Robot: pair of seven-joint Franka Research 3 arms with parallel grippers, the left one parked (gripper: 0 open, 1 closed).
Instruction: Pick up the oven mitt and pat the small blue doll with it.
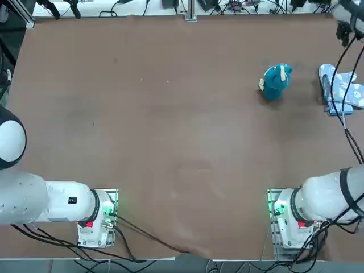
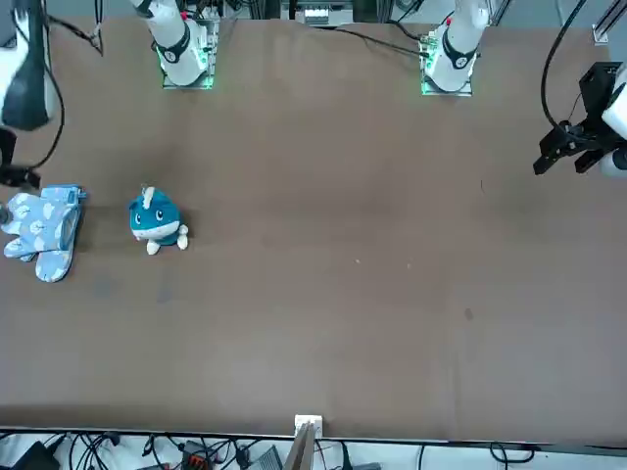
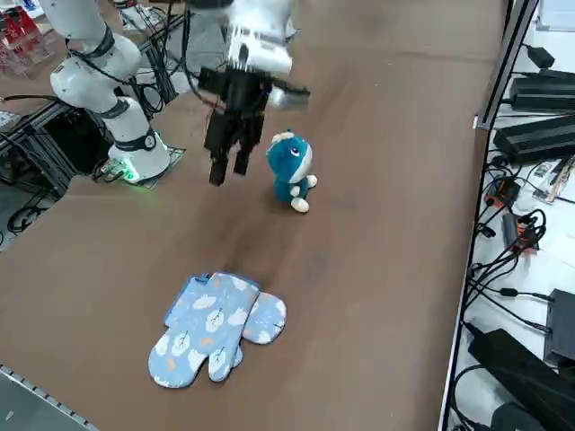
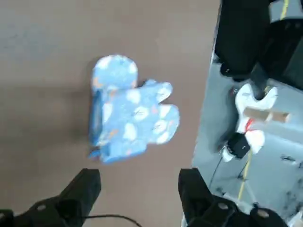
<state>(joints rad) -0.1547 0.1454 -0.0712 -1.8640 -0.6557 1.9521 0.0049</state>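
Right gripper [image 3: 227, 171] is hanging in the air above the desk [image 3: 377, 269], pointing down, its fingers [image 4: 85, 187] standing spread apart and grasping nothing. In the right side view it is showing high above the brown surface, off to the side of the doll and short of the mitt. In the wrist view both dark fingers are framing bare desk, with the mitt lying beyond them, not between them.

Oven mitt [image 3: 216, 328] is lying flat on the desk near its right edge, toward the far right corner from the robot's bases. It is pale blue with white cloud-like patches and a darker blue band at the cuff. The wrist view is showing it close to the desk's edge, with grey floor and cables past that edge. Nothing is touching it.

Small blue doll [image 3: 289, 171] is standing upright on the desk, near the mitt but clearly apart from it, on the side away from the right edge. It is teal with pale cream feet and a cream patch on the face. In the top view it is sitting in the far right part of the desk, with open brown surface all round it.

The robot's two bases are sitting at the near edge.
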